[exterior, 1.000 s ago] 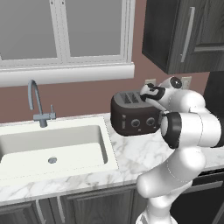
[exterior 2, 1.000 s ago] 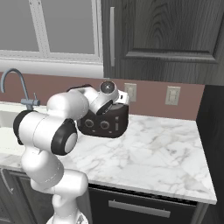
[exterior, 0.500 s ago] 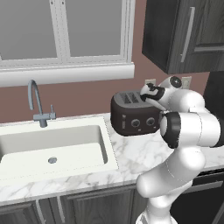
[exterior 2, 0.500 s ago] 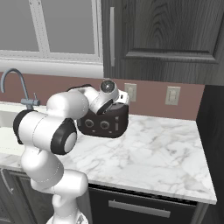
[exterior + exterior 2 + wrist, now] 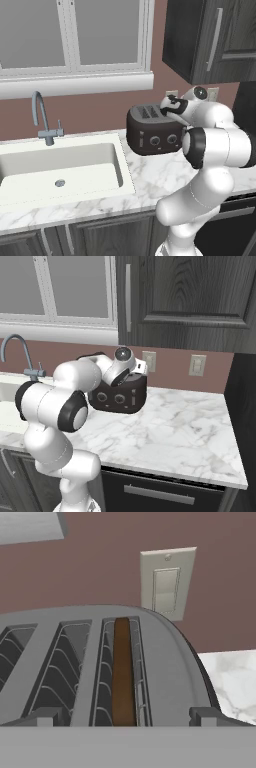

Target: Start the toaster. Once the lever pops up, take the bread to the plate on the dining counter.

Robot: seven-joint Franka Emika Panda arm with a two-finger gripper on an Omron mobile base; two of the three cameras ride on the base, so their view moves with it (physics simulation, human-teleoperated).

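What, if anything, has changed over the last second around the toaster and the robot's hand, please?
Nothing visibly changed. The gripper still hovers over the toaster with its jaws open, either side of the slot holding the bread, and nothing was taken hold of or let go. The toaster stands in the same spot on the marble worktop.

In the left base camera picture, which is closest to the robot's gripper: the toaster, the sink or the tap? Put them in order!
1. The toaster, right under the gripper.
2. The sink, to the toaster's left in the worktop.
3. The tap, far left, behind the sink.
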